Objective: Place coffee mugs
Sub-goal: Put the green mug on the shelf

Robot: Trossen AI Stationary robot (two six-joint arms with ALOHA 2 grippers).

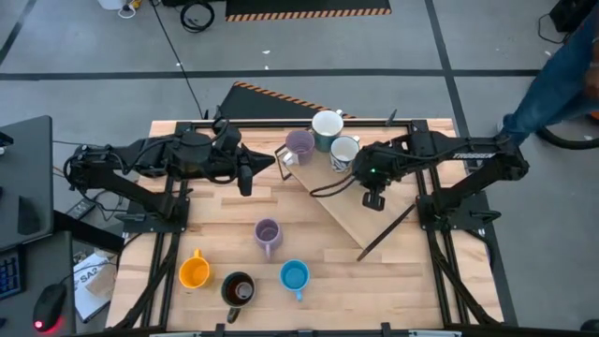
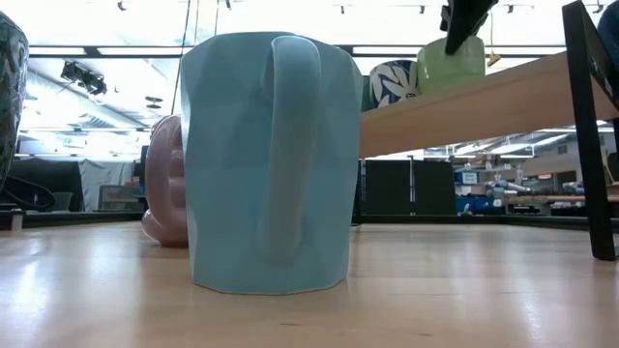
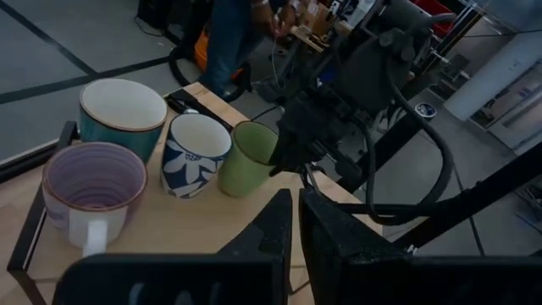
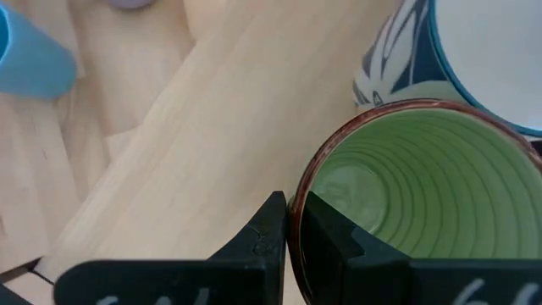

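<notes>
Four mugs stand on a raised wooden shelf [image 1: 351, 220]: lavender [image 3: 93, 191], teal with a white inside [image 3: 123, 114], white with blue leaves [image 3: 193, 152] and green [image 3: 246, 161]. On the table top stand a second lavender mug [image 1: 268, 234], an orange one [image 1: 194, 271], a dark brown one [image 1: 239, 288] and a blue one [image 1: 295, 276]. My right gripper [image 4: 292, 216] is above the green mug [image 4: 406, 186], shut on it. My left gripper [image 1: 245, 178] hangs shut over the table, left of the shelf, touching nothing. My right gripper pinches the green mug's wall at its rim [image 4: 298, 199], one finger inside the mug and one outside. The fingers come from above, pointing down. The mug stands upright with its base on the shelf [image 2: 450, 63], beside the leaf-patterned mug.
The shelf runs slantwise from the table's far middle toward its right side, on dark legs [image 2: 585, 126]. The blue mug [image 2: 266, 159] stands close before the low camera. A person in blue [image 1: 562, 75] stands beyond the far right corner. Bare wood lies between the shelf and the near mugs.
</notes>
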